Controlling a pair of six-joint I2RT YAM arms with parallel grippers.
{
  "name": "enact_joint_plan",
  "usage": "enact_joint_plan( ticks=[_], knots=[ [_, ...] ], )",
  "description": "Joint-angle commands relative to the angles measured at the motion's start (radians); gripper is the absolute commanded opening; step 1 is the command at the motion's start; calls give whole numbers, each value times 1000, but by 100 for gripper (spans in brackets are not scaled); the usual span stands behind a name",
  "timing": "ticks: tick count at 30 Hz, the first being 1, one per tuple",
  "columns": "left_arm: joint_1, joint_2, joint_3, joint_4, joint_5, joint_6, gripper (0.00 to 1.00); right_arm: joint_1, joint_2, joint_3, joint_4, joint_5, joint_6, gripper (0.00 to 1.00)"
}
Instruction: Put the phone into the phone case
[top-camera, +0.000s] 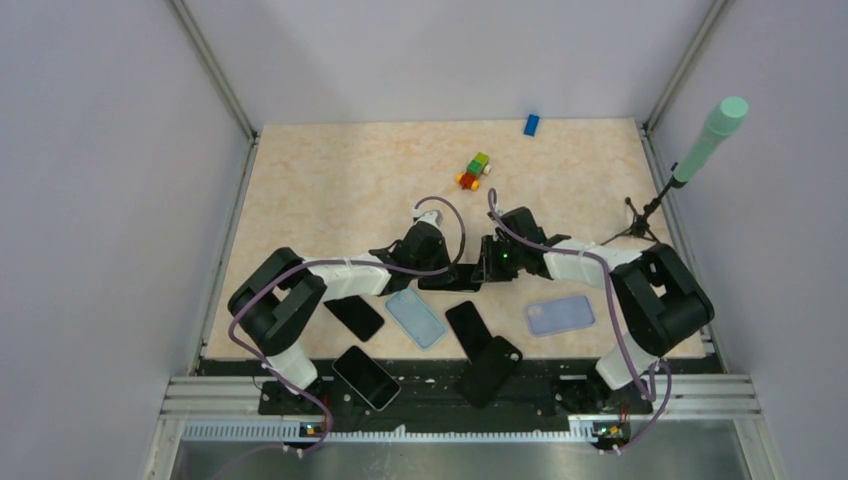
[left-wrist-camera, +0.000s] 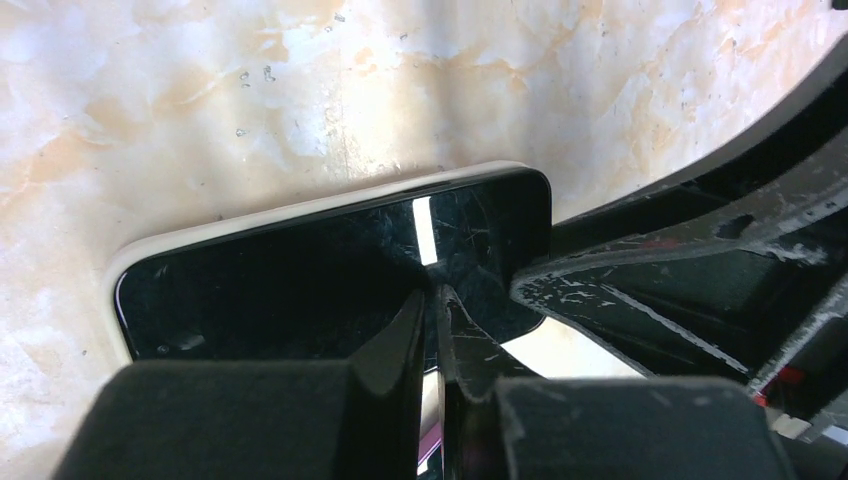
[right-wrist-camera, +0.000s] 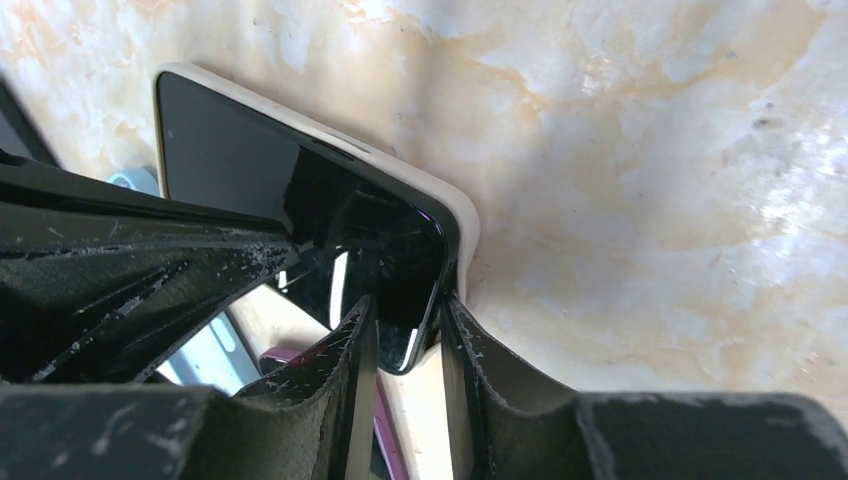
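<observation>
Phone (right-wrist-camera: 230, 170), its cream case (right-wrist-camera: 465, 230) seen only from wrists, right claw (right-wrist-camera: 405, 330) pinching a corner, left claw (left-wrist-camera: 433, 320) closed

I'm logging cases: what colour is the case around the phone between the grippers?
Cream, close to off-white: the case rim shows clearest in the right wrist view.

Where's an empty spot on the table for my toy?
Bare: the far left corner, between the wall and the coloured blocks; also between the blue block and the tripod. Crowded: the middle, where left gripper and right gripper hold the phone, and the near edge, lined with other phones and cases.
</observation>
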Motion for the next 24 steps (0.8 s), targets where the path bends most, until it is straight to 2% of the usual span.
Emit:
enact_joint_plan(
  ticks=[1,7,12,17,24],
  knots=[
    [-1,36,-31,-129,-97,5,9,9,-47,-9,-172,174,-80,28],
    [-1,40,-33,-147,-114,7,9,4,-67,-9,-182,155,-77,28],
    [-7,29,-38,-149,-115,13,9,-55,-86,-68,-90,-30,-51,29],
    [-28,11,-37,-127,-95,37,10,-141,-108,-170,64,-246,-1,39],
    [-85,10,-29,-69,-86,74,11,-172,-50,-177,129,-322,8,41]
  ],
)
